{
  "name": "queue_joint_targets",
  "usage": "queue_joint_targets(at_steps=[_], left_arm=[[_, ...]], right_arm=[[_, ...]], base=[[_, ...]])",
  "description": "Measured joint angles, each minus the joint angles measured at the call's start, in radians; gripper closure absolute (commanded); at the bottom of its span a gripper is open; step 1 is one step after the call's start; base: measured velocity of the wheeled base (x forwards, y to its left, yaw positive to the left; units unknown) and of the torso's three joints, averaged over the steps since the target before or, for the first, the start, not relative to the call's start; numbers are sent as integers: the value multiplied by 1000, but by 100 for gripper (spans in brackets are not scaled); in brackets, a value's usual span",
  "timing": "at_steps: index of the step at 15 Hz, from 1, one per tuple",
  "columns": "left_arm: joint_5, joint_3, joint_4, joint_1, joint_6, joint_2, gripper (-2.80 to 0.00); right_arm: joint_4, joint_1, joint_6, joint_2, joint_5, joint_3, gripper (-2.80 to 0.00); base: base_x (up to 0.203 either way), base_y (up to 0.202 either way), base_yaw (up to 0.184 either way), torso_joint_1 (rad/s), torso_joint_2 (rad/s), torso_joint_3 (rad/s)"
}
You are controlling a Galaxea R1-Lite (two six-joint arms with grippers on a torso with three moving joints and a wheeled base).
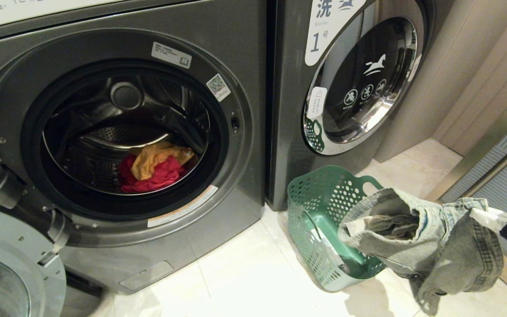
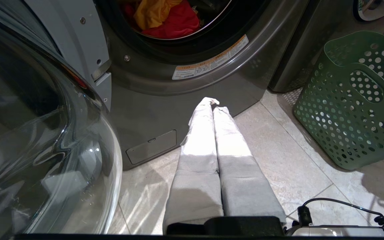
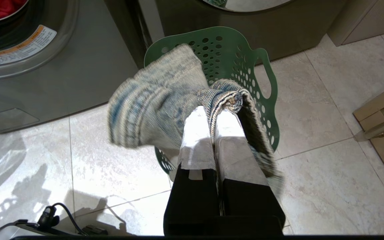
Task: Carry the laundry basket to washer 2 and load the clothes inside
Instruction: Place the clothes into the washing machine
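The dark grey washer (image 1: 244,185) on the left stands with its door (image 1: 11,273) swung open; its number label is out of view, and it is the one beside machine 1. Inside its drum lie a yellow garment (image 1: 156,158) and a pink-red garment (image 1: 159,178). The green laundry basket (image 1: 319,207) sits on the floor before machine 1. My right gripper (image 3: 212,111) is shut on the waistband of the faded denim jeans (image 1: 434,237), which hang over the basket's rim. My left gripper (image 2: 213,101) is shut and empty, low in front of the open washer.
The washer labelled 1 (image 1: 359,83) has its chrome-rimmed door closed. The open glass door (image 2: 28,133) juts out low on the left. A beige wall and a wooden frame (image 1: 491,132) close off the right. A black cable (image 2: 345,203) on my own body shows above the pale tiled floor.
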Motion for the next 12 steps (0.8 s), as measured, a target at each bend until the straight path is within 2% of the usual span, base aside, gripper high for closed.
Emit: queue_joint_targets(at_steps=[12], left_arm=[[0,0,0,0,0,0,0]], right_arm=[[0,-1,6,4,-1,-1,0]], base=[[0,0,0,0,0,0]])
